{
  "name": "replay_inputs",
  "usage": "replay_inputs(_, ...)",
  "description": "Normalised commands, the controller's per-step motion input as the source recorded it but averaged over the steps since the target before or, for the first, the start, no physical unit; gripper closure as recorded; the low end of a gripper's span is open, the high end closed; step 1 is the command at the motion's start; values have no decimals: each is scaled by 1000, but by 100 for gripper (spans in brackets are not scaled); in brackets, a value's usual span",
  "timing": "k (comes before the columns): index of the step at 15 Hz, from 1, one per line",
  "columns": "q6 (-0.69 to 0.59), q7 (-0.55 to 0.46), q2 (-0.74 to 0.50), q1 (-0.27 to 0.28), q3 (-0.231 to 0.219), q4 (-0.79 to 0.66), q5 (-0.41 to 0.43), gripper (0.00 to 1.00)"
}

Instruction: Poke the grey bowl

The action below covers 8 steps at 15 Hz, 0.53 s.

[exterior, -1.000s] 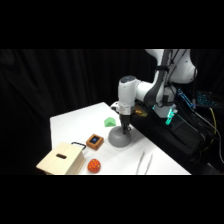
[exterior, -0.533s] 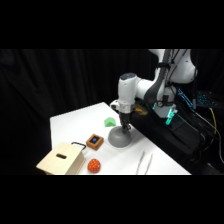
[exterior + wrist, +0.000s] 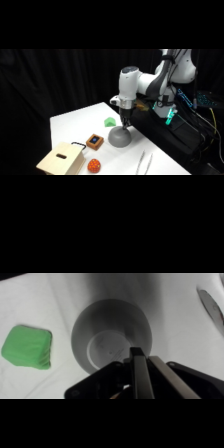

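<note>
Grey bowl (image 3: 120, 137), upright at frame centre, nothing visible in it. Gripper (image 3: 124, 125) has risen above it since the earlier frame; fingers closed. Green block (image 3: 109, 121) behind; brown box (image 3: 94, 141), orange ball (image 3: 93, 165), wooden box (image 3: 61, 159) lower left; two utensils lower right.

bowl (image 3: 110, 336) grey | block (image 3: 27, 347) green | ball (image 3: 93, 165) orange | table (image 3: 75, 122) white

Grey bowl (image 3: 120, 137) (image 3: 111, 335) — matte dark-grey, upright on white table, approx. mid-table — near green block.
</note>
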Motion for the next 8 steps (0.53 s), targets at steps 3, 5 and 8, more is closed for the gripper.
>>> replay_inputs(3,-152,146,-255,-48,75,-47,-152,100)
replay_inputs(5,-138,143,-233,-67,83,-42,-155,100)
replay_inputs(8,-128,154,-230,-89,81,-41,-182,100)
